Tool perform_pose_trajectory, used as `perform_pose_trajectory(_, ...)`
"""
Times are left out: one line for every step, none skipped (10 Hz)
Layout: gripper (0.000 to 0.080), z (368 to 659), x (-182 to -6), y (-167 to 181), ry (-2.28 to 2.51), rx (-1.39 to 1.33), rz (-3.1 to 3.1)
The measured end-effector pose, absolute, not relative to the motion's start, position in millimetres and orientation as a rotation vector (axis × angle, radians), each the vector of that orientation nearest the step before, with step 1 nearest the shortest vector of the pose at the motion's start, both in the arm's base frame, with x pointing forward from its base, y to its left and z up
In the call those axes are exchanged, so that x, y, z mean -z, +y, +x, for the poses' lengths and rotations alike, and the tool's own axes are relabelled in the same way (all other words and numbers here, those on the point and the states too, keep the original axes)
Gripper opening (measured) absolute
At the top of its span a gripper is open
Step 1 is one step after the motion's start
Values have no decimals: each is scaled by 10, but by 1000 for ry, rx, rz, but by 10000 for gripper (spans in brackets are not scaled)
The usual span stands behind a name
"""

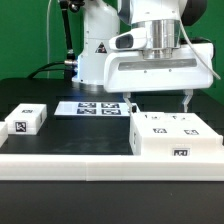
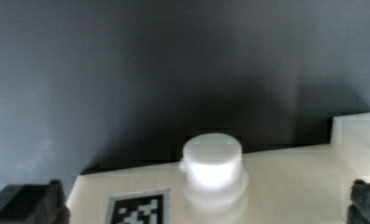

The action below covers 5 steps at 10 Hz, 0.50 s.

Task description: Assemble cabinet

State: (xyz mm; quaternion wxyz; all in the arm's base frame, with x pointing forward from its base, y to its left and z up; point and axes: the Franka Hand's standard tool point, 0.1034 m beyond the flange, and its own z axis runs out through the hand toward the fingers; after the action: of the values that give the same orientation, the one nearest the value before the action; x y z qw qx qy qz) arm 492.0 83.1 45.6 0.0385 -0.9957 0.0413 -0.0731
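Black tabletop, green backdrop behind. You have the gripper spread wide and holding nothing. The cabinet lies directly beneath it. One round white peg stands on the cabinet between the fingers. One small tagged block sits well apart to the gripper's side. One marker board lies nearer.

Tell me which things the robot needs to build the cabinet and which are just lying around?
For the job:
- the cabinet
- the small white block with a tag (probably a loose part)
- the gripper, open above the cabinet

Just there:
- the marker board
- the black table
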Motion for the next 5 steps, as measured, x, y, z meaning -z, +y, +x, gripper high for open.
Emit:
perform_pose_trajectory(797,4920,-456,829,125,224,-3054)
perform_pose_trajectory(797,4919,-455,831,122,224,-3054)
perform_pose_trajectory(797,4904,-441,864,149,231,-3050)
perform_pose_trajectory(797,4854,-384,956,154,239,-3049)
perform_pose_trajectory(797,4844,-306,1005,139,261,-3049)
